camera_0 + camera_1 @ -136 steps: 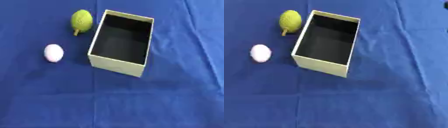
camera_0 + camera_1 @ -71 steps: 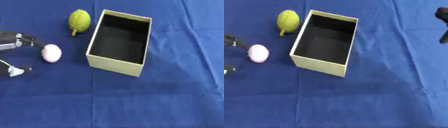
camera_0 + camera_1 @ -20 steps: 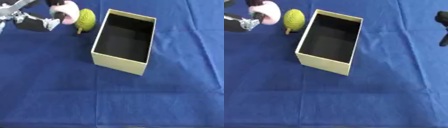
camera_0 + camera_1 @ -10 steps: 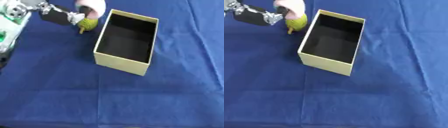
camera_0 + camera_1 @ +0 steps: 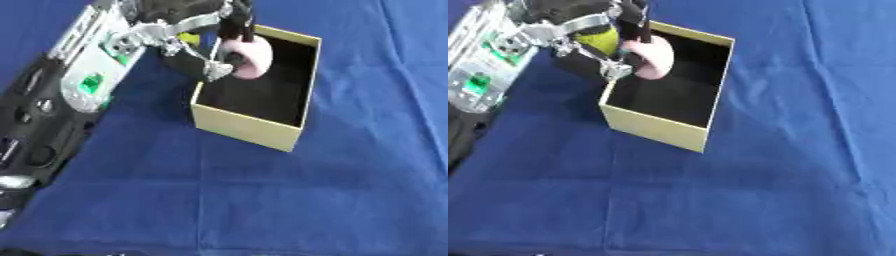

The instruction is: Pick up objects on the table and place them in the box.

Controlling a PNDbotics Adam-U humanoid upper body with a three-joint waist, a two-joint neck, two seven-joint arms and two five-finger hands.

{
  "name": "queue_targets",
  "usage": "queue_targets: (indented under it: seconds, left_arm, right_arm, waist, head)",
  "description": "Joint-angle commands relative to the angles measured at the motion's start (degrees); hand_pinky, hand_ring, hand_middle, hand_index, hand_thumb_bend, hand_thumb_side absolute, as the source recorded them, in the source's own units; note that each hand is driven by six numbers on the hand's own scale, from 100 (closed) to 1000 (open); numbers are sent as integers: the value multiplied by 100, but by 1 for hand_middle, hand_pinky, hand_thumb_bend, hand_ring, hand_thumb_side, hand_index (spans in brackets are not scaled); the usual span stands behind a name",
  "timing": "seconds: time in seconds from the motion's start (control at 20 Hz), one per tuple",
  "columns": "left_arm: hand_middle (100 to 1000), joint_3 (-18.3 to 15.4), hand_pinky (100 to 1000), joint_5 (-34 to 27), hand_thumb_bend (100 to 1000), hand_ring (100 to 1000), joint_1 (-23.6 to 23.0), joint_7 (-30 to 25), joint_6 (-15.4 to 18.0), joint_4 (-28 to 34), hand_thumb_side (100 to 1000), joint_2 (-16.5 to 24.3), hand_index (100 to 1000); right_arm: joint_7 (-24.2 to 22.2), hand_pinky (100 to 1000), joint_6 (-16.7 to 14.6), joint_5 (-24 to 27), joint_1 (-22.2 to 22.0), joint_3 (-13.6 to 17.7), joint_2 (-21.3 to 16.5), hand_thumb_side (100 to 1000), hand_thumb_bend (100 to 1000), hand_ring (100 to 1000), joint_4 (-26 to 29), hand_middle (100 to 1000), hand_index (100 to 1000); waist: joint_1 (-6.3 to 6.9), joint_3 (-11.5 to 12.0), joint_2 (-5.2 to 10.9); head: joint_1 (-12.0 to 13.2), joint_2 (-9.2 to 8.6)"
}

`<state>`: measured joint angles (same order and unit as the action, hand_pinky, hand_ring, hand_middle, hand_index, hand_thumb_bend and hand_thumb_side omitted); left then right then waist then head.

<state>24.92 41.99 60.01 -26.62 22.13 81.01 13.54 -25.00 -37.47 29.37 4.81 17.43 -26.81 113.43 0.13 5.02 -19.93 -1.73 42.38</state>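
Left hand [image 5: 206, 42] held the pink egg [image 5: 249, 57] over the box [image 5: 254, 127].
Its fingers were curled around the egg, above the box's far left corner; no writing was readable.

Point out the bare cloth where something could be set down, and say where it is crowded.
The blue cloth lies bare right of the box and in front of it. It is crowded at the box's far left corner: the left hand holds the pink egg over the opening, and the green fruit sits behind the hand.
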Motion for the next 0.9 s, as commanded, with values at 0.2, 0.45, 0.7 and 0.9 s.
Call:
queue_targets:
  seconds: [0.2, 0.45, 0.7, 0.9]
  left_arm:
    - [413, -56, 504, 539, 100, 447, 144, 121, 120, -536, 100, -798, 590]
    - [508, -73, 609, 987, 100, 532, 93, 213, 74, -807, 100, -954, 704]
    - [508, -83, 609, 1368, 100, 532, 60, 396, 140, -900, 100, -1016, 704]
    - [848, -195, 910, 1641, 303, 877, 56, 615, 2, -661, 177, -940, 948]
  right_arm:
    - [58, 930, 75, -39, -9, 105, -48, 523, 100, 895, 117, 456, 826]
    - [85, 930, 87, -67, -15, 105, -41, 523, 100, 895, 117, 456, 826]
    - [97, 930, 90, -80, -14, 103, -38, 523, 100, 895, 117, 456, 826]
    - [88, 931, 121, -115, -44, 100, 6, 523, 100, 894, 117, 452, 825]
  waist:
    - [11, 36, 127]
    - [28, 41, 137]
    - [29, 42, 137]
    - [25, 54, 141]
  head:
    - [-95, -11]
    - [-128, -28]
    - [-133, -34]
    - [-144, -48]
